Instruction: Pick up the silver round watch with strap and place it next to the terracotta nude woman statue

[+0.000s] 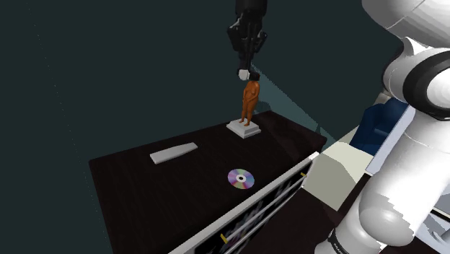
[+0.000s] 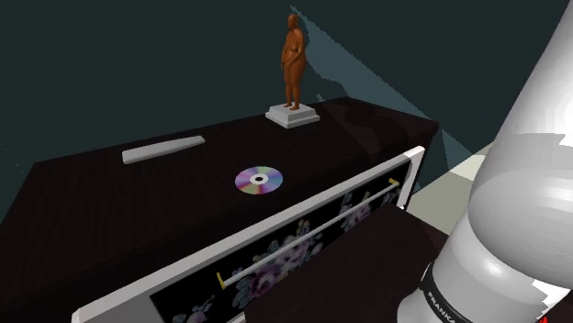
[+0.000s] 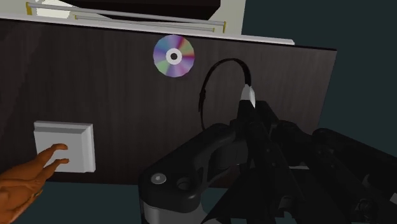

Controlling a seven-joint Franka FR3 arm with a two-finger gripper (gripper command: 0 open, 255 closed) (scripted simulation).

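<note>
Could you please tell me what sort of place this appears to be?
Probably a room in a home: a dark dresser with a floral drawer front, topped with a statue as an ornament and a disc.

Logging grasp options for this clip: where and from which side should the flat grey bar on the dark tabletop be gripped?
Probably mid-length on the flat grey bar, clamped across its narrow width, coming straight down: it lies flat, long and thin on the tabletop.
</note>
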